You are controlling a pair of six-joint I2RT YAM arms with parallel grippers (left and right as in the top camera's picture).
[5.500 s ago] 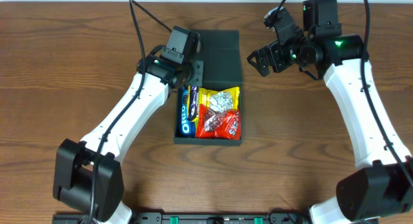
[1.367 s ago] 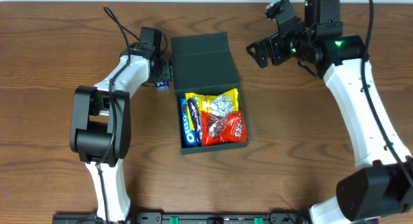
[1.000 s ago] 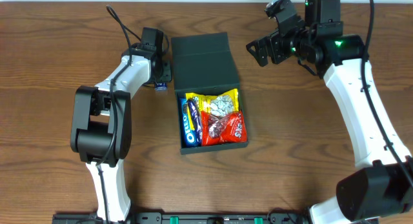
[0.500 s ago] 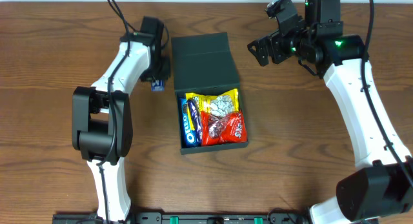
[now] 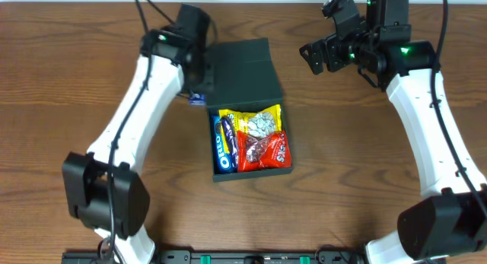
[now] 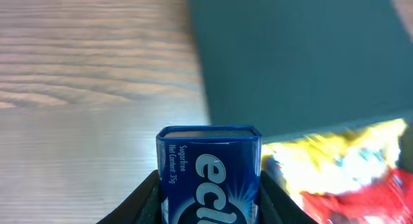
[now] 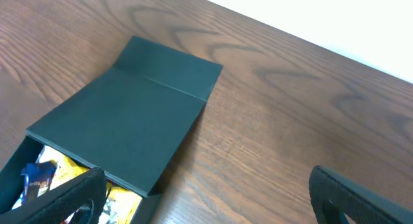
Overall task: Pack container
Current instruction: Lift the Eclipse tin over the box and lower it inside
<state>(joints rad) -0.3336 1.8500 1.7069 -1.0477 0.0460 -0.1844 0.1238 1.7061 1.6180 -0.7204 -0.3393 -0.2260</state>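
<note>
**Left jaws**: clamped on a blue mint pack, one jaw on either side.
**Change:** a second ago the pack hung low off the lid's left edge. The arm has since swung over and raised it. Judged: the next item is on its way in.
**Container**: just ahead and right of the left jaws, lid flap open. It holds an Oreo packet, a yellow packet and a red packet.
**Right jaws**: wide apart, empty, with the container well off to their front.
**Desk**: brown wood grain.
**Room:** only a pale strip shows past the far edge.
</note>
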